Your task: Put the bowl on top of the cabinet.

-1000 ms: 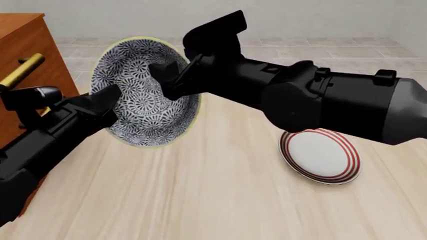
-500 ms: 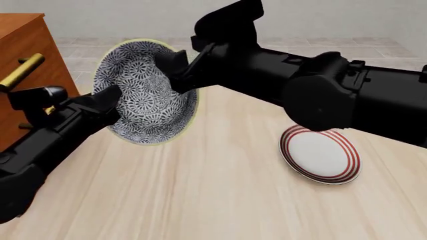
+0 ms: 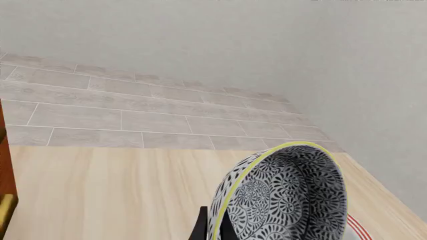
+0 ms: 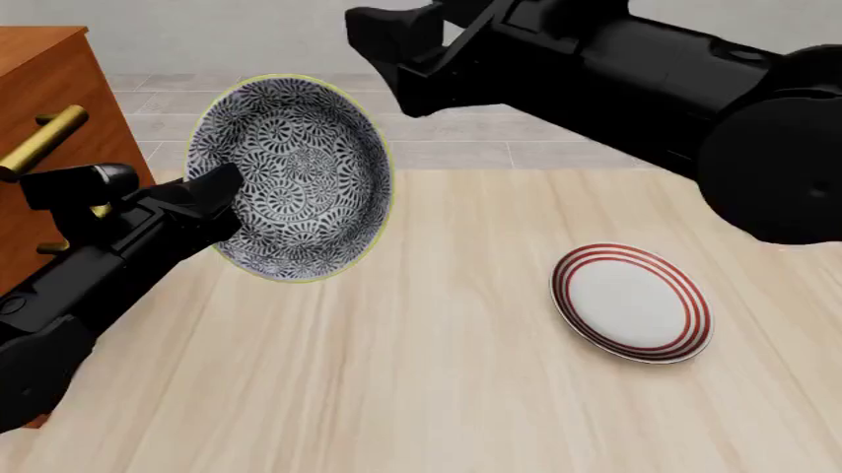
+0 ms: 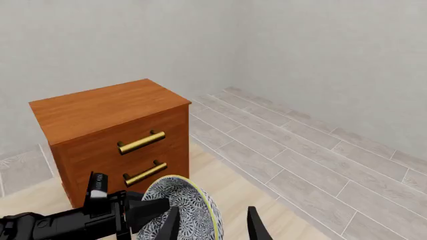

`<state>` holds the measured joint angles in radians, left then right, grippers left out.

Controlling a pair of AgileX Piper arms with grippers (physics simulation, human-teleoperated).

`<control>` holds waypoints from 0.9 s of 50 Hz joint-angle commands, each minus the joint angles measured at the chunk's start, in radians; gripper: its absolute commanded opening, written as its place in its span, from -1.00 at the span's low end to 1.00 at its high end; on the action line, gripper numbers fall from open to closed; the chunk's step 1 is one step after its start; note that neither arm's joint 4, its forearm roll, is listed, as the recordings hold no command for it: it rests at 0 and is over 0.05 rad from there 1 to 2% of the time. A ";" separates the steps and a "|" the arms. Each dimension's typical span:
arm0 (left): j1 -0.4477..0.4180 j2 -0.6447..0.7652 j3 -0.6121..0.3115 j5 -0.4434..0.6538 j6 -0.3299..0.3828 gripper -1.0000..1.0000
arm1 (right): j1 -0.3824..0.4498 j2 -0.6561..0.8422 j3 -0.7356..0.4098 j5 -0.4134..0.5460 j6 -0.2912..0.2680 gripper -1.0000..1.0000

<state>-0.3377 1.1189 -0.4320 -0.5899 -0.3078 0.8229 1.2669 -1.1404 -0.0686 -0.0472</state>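
**Bowl held on its side by the left arm, above the table**

The bowl (image 4: 292, 177) is in the air over the left part of the wooden table (image 4: 435, 394), just right of the cabinet (image 4: 53, 128) and not touching it. It is tipped on its side: the opening faces toward the camera and a little right, so its axis lies nearly level, and the pale yellow-green rim stands almost upright. The patterned inside is mostly visible in the front view.

The left gripper (image 4: 217, 202) is clamped on the left edge of the bowl; one finger lies over the inside wall, the other is hidden behind the bowl. In the left wrist view the bowl (image 3: 280, 195) fills the lower part, with a dark fingertip beside its rim.

The right gripper (image 4: 394, 44) is up and near the camera, above the bowl and apart from it. In the right wrist view its two fingers (image 5: 257, 227) stand apart with nothing between them.

There is one bowl, one plate (image 4: 632, 303) with red rings and one cabinet. Two brass handles (image 5: 141, 142) are visible in the right wrist view; whether there is a third I cannot tell.

The plate lies flat on the right part of the table, well apart from the bowl. The table is light wood. The floor (image 5: 320, 150) has grey tiles and the walls (image 3: 200, 40) are plain pale grey.
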 commanded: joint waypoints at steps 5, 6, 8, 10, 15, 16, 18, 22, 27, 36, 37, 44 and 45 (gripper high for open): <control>0.011 -0.046 -0.043 0.067 0.010 -1.00 | 0.014 -0.169 0.119 -0.134 0.119 1.00; 0.012 -0.050 -0.053 0.082 0.012 -1.00 | 0.012 -0.181 0.130 -0.146 0.130 1.00; 0.015 -0.062 -0.073 0.114 0.014 -1.00 | 0.003 -0.197 0.144 -0.160 0.136 1.00; 0.012 -0.078 -0.088 0.132 0.015 -1.00 | -0.020 -0.208 0.154 -0.172 0.144 1.00; 0.013 -0.111 -0.121 0.189 0.037 -1.00 | -0.075 -0.230 0.234 -0.249 0.203 1.00; 0.012 -0.114 -0.124 0.194 0.041 -1.00 | -0.088 -0.231 0.242 -0.259 0.197 1.00; 0.014 -0.117 -0.134 0.212 0.047 -1.00 | -0.101 -0.227 0.264 -0.286 0.213 1.00; 0.001 -0.103 -0.180 0.273 0.000 -1.00 | -0.132 -0.199 0.317 -0.356 0.230 1.00; -0.008 -0.132 -0.263 0.394 0.039 -1.00 | -0.144 -0.161 0.368 -0.429 0.250 1.00; -0.037 -0.136 -0.350 0.499 0.009 -1.00 | -0.183 -0.110 0.402 -0.484 0.287 1.00; -0.036 -0.135 -0.354 0.503 0.013 -1.00 | -0.189 -0.107 0.402 -0.485 0.289 1.00; -0.037 -0.148 -0.402 0.558 -0.022 -1.00 | -0.211 -0.053 0.425 -0.530 0.313 1.00; -0.024 -0.137 -0.417 0.580 -0.004 -1.00 | -0.206 -0.041 0.429 -0.538 0.315 1.00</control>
<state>-0.3667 0.9877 -0.7582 -0.1156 -0.3055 0.6416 1.1591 -0.7558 -0.5353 0.2355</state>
